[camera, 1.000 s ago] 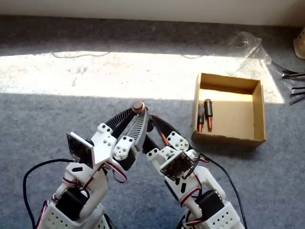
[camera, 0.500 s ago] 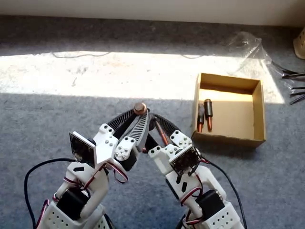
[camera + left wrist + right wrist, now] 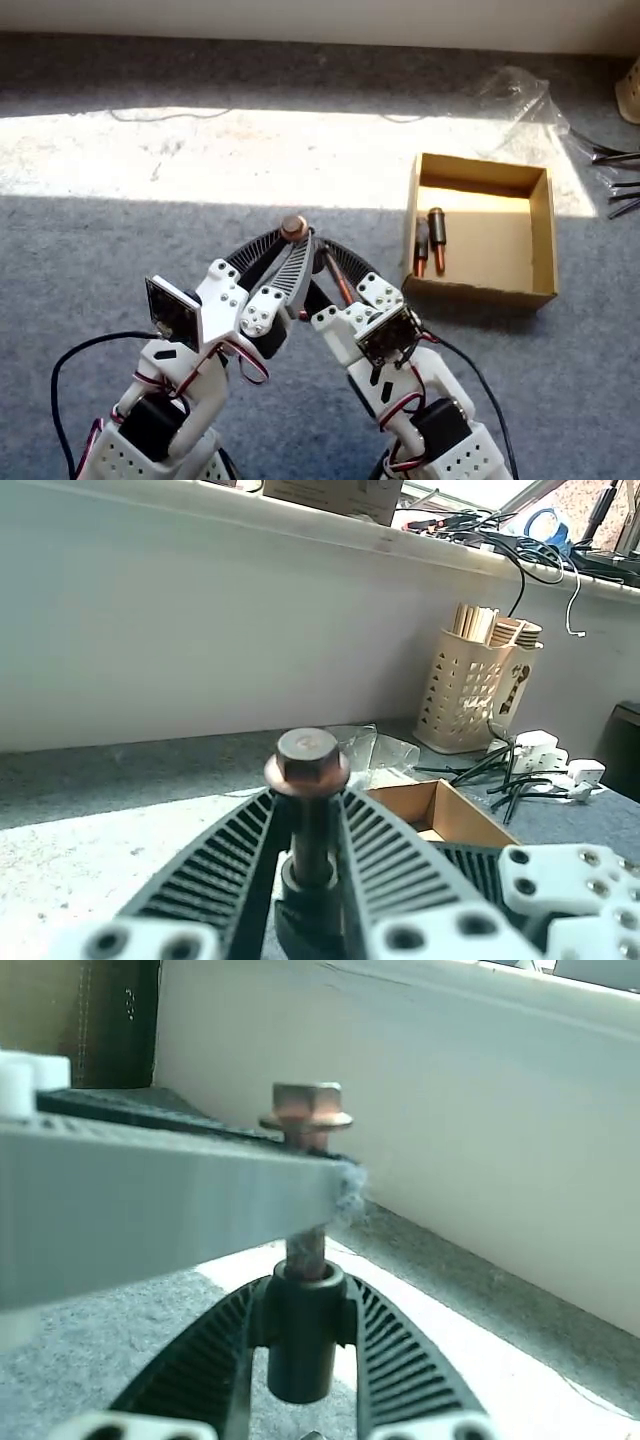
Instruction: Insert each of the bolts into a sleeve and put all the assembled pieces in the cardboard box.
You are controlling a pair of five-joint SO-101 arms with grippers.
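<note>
From above, the left gripper (image 3: 297, 243) and the right gripper (image 3: 318, 255) meet tip to tip over the grey surface (image 3: 120, 260). The bolt (image 3: 293, 226) stands upright between them. The cardboard box (image 3: 545, 240) sits off to the right, with two assembled pieces (image 3: 437, 235) lying by its left wall.

In the left wrist view, the left jaws are almost closed and pinch the bolt's shank just under its head. The sleeve (image 3: 308, 878) sits around the shank's lower end.

In the right wrist view, the right jaws are narrowly parted and clamped around the dark sleeve, with the bolt's shank entering its top. One left jaw crosses in front of the shank.
</note>
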